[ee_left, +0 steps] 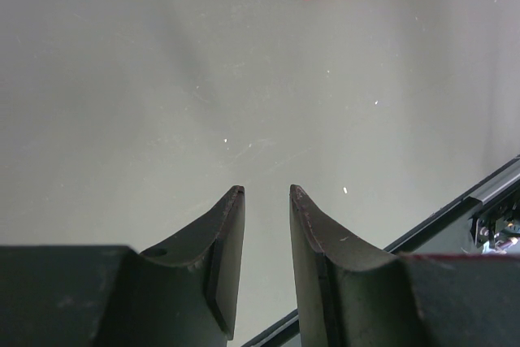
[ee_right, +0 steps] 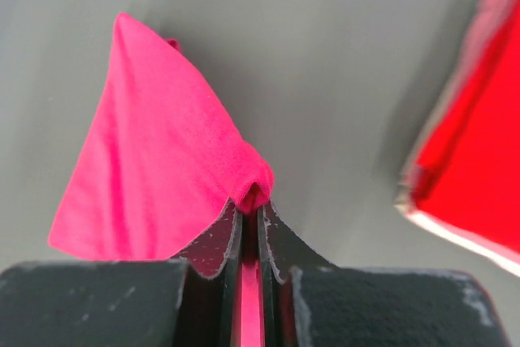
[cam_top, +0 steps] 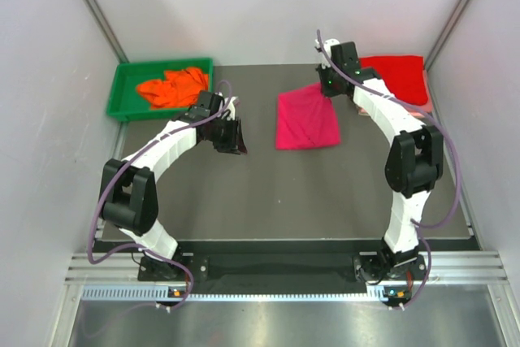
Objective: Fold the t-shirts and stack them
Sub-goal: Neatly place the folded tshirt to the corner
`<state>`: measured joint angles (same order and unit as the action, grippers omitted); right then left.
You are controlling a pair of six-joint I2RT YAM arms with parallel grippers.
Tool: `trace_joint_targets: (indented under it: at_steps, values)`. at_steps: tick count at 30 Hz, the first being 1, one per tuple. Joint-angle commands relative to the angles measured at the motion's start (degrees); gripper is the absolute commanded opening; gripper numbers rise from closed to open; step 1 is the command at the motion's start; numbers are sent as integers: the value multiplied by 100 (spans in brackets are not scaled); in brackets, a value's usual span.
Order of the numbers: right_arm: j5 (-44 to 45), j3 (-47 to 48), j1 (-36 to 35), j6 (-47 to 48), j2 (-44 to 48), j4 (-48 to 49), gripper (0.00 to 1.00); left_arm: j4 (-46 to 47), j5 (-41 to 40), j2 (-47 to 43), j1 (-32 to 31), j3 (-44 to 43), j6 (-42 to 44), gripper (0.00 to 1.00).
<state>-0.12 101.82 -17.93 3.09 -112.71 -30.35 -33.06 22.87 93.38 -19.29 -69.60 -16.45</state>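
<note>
Right wrist, right claw (ee_right: 252, 205) clamped on magenta shirt (ee_right: 154, 144), red shirt (ee_right: 471, 176) nearby, left claw (ee_left: 266, 193) parted (empty)

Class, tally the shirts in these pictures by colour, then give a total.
Magenta shirt: 1
Red shirt: 1
Pale pink shirt, edge showing under the red one: 1
Orange shirt: 1
Total: 4

no readable text, labels (or numbers)
</note>
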Motion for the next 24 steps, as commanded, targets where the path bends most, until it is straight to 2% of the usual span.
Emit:
trace_joint_targets:
  at_steps: [1, 10, 24]
  values:
    - [574, 575, 35, 481, 530, -190, 0, 124, 24, -180, 4, 87, 98, 34]
    - [584, 944, 343, 658, 846, -393, 0, 116, 95, -145, 4, 52, 124, 34]
    - [179, 1489, 1389, 798, 952, -612, 0, 98, 24, -259, 4, 61, 151, 34]
